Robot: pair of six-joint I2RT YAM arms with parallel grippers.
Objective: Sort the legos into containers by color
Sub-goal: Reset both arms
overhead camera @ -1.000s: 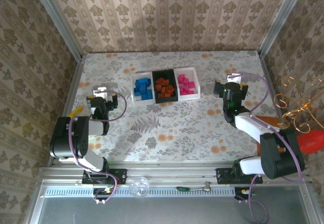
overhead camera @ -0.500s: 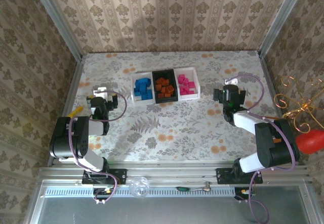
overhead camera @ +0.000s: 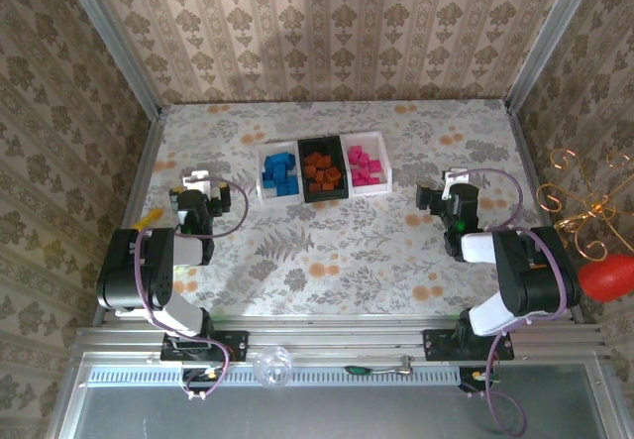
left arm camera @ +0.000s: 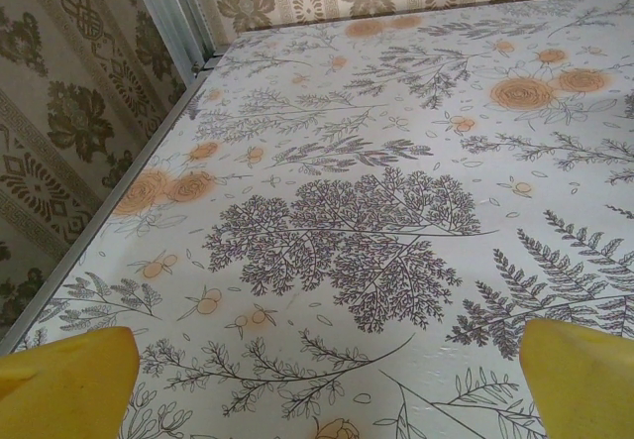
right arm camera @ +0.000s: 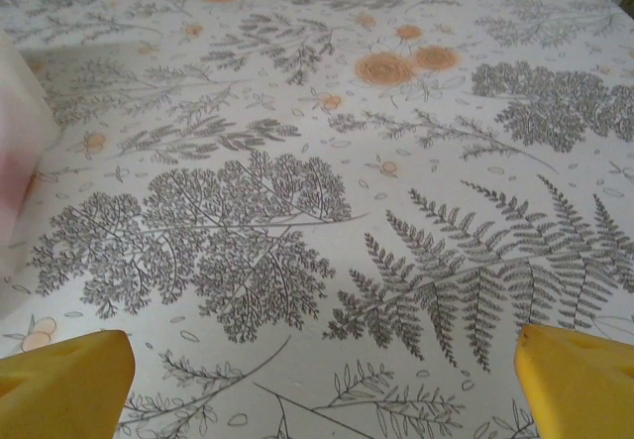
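Note:
Three joined containers stand at the table's back middle. The left white tray (overhead camera: 261, 175) holds blue legos (overhead camera: 279, 171), the black middle tray (overhead camera: 324, 196) holds orange-brown ones (overhead camera: 323, 168), and the right white tray (overhead camera: 384, 171) holds pink ones (overhead camera: 364, 164). My left gripper (overhead camera: 197, 181) rests low at the left, open, with bare tablecloth between its yellow fingertips (left arm camera: 69, 384). At the right, my right gripper (overhead camera: 455, 183) is also open and empty, yellow fingertips (right arm camera: 580, 380) wide apart. A white tray wall with a pink tint (right arm camera: 15, 152) blurs the right wrist view's left edge.
A yellow object (overhead camera: 149, 219) lies beside the left arm. A red object (overhead camera: 606, 278) and a gold wire ornament (overhead camera: 584, 201) sit outside the right frame rail. The metal frame post (left arm camera: 168, 13) and wallpapered walls bound the floral tablecloth (overhead camera: 327, 241).
The right arm has folded back toward its base, its gripper sliding slightly nearer and lower. The left arm has not moved.

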